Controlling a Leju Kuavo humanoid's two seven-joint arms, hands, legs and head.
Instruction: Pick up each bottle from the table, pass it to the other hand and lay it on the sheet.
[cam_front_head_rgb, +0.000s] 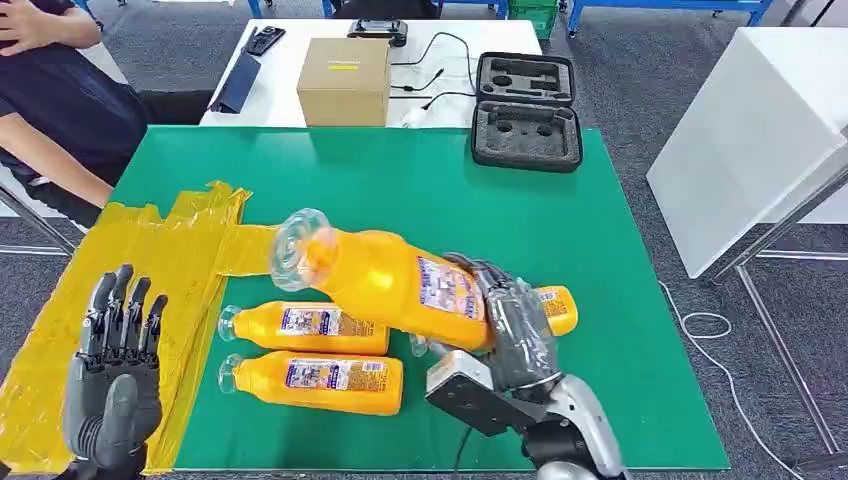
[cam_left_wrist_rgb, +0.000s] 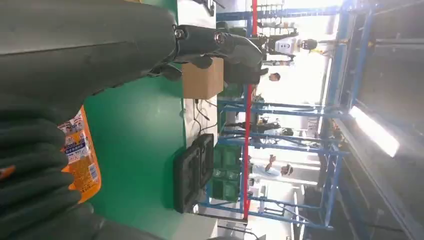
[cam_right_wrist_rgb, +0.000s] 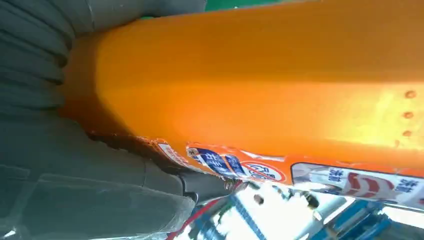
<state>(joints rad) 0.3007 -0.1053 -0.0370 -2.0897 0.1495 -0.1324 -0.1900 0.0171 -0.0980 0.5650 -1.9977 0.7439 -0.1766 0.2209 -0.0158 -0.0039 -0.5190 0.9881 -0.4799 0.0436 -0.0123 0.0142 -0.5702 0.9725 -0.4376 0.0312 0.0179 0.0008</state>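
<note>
My right hand (cam_front_head_rgb: 515, 325) grips an orange bottle (cam_front_head_rgb: 385, 275) by its lower body and holds it above the green table (cam_front_head_rgb: 400, 180), clear cap pointing left toward the yellow sheet (cam_front_head_rgb: 110, 270). Up close, that bottle (cam_right_wrist_rgb: 260, 85) presses against the hand's grey fingers (cam_right_wrist_rgb: 35, 60). Two more orange bottles (cam_front_head_rgb: 305, 328) (cam_front_head_rgb: 315, 382) lie side by side on the green mat below it, and a further one (cam_front_head_rgb: 558, 305) lies partly hidden behind my right hand. My left hand (cam_front_head_rgb: 112, 370) hovers open over the sheet's near end, fingers spread upward, holding nothing; the left hand (cam_left_wrist_rgb: 75, 45) appears large in the left wrist view beside a bottle (cam_left_wrist_rgb: 82, 160).
A cardboard box (cam_front_head_rgb: 345, 80) and an open black foam case (cam_front_head_rgb: 526, 110) stand at the table's far side. A person in dark clothes (cam_front_head_rgb: 60, 110) sits at the far left. A white table (cam_front_head_rgb: 750, 140) stands to the right.
</note>
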